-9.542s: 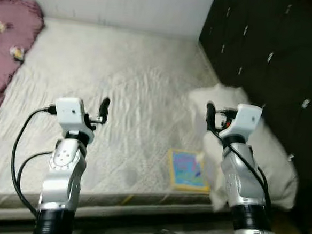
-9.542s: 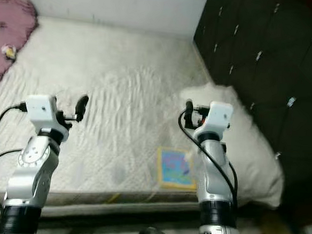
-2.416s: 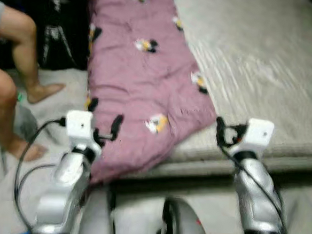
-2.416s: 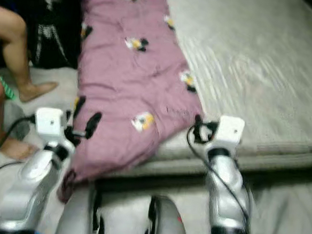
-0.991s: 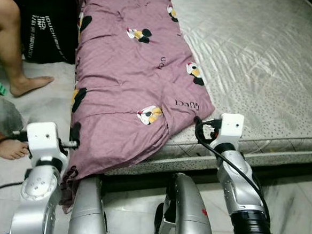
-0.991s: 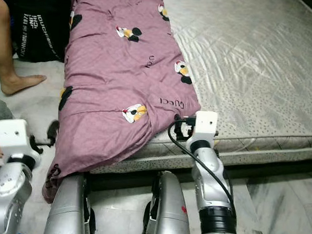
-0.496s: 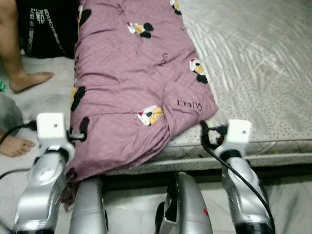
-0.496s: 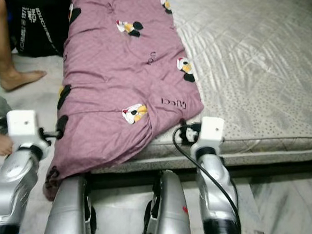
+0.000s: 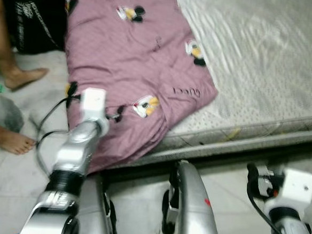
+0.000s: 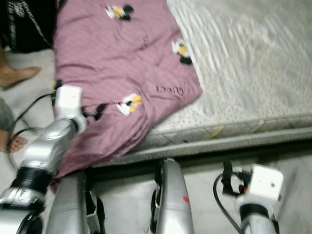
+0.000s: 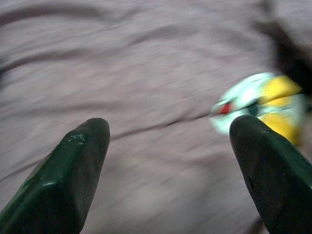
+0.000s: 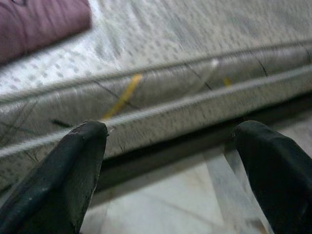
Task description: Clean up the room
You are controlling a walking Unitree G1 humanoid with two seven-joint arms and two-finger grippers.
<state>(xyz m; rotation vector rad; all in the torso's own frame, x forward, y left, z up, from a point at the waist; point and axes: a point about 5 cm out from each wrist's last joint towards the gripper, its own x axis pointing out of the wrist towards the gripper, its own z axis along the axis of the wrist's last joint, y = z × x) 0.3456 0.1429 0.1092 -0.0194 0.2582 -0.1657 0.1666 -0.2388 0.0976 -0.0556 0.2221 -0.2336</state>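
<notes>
A purple quilt (image 9: 128, 56) with cartoon-mouse prints lies along the left side of a bare grey mattress (image 9: 267, 60) and hangs over its near edge. My left gripper (image 9: 113, 114) reaches over the quilt's drooping end, close above the fabric. In the left wrist view its fingers (image 11: 73, 170) stand open over the purple cloth (image 11: 146, 97), beside a yellow and white print (image 11: 261, 105). My right gripper (image 9: 253, 174) is low, in front of the mattress side. The right wrist view has its fingers (image 12: 63, 170) open and facing the mattress edge (image 12: 161, 107).
A person's bare legs and feet (image 9: 14, 80) are on the floor at the left, next to a black bag (image 9: 34, 23). The floor (image 9: 227, 170) in front of the bed is pale tile. My own silver legs (image 9: 190, 205) are in view below.
My left arm has come down over the quilt's hanging end. My right arm has dropped and pulled back below the mattress edge. The camera has shifted slightly.
</notes>
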